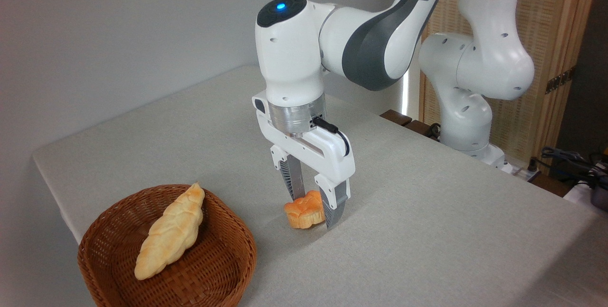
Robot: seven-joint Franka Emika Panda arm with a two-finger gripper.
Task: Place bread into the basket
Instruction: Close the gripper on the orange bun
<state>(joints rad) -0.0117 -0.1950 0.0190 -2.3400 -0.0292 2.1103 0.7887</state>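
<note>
The bread [303, 212], a small orange-brown bun with a cracked top, rests on the grey tablecloth near the middle of the table. My gripper [313, 212] points straight down over it. One finger is by its far left side and the other finger [332, 207] by its right side, with the jaws open around the bun. The fingertips reach down to table level. The basket [228, 269], round and reddish-brown wicker, stands at the front left, about a hand's width left of the bun.
A long pale-yellow braided loaf [171, 231] lies slantwise inside the basket. The table edge runs close behind and left of the basket. The robot base [465, 107] stands at the back right, with cables beyond it.
</note>
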